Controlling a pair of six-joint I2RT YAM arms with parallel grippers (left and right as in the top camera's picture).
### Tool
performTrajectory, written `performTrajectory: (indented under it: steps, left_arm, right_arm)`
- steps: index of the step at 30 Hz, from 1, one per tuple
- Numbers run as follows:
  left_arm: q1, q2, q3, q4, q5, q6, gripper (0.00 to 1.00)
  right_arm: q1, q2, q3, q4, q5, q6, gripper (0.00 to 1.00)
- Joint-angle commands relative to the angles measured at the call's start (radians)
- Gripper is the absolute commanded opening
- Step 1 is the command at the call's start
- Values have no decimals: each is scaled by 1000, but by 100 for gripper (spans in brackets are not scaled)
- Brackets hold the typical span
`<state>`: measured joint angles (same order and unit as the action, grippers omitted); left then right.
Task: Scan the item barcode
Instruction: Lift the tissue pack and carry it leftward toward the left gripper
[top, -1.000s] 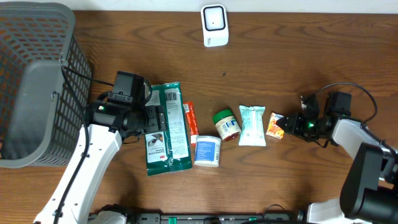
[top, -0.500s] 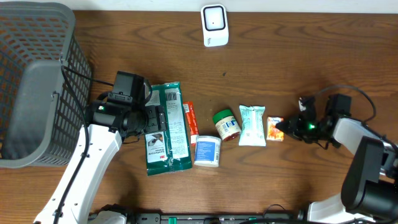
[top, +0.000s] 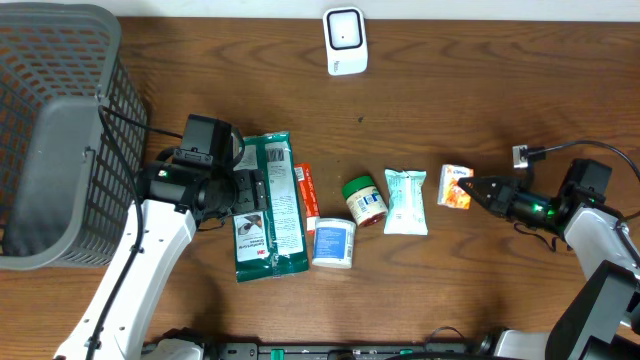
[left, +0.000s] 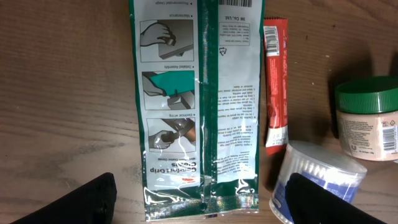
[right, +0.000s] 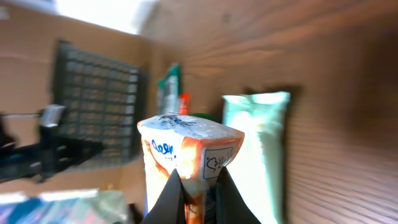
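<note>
The jaws on the right arm (top: 590, 222) are shut tight on the bottom edge of a small orange and white paper packet (top: 455, 187), pinching it like a clothes peg. The packet is at the right end of the row of things on the brown wooden tabletop (top: 450, 110), near a pale green and white soft pouch (top: 406, 201). It is lifted off the wood. The jaws on the left arm (top: 165, 235) are wide open with nothing in them, hanging over a long green and white plastic bag (left: 199, 99). So the grabbing step looks done, and showing the packet to the scanner comes next. I think the scanner is the small white box with a dark window (top: 345, 41) at the far edge, well apart from the packet. The next move calls for carrying the packet there without letting it slip, then turning it so its barcode faces the window. I cannot see a barcode on the side that shows.
</note>
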<state>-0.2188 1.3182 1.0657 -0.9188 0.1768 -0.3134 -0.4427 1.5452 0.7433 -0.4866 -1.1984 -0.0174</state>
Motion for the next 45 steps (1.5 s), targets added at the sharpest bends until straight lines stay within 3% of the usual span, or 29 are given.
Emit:
performTrajectory:
  steps: [1, 9, 18, 23, 45]
  left_arm:
    - [0, -7, 12, -4, -6, 6, 87]
    - [0, -7, 12, -4, -6, 6, 86]
    - [0, -7, 12, -5, -6, 6, 86]
    - [0, -7, 12, -4, -6, 6, 86]
    - [0, -12, 13, -60, -10, 6, 86]
  right_arm:
    - [23, -2, 1, 6, -228, -25, 1]
    - [158, -2, 1, 112, -362, 28, 1]
    - [404, -2, 1, 448, -362, 348, 1]
    - [465, -2, 1, 584, -362, 443, 1]
    - [457, -2, 1, 598, -29, 453, 1]
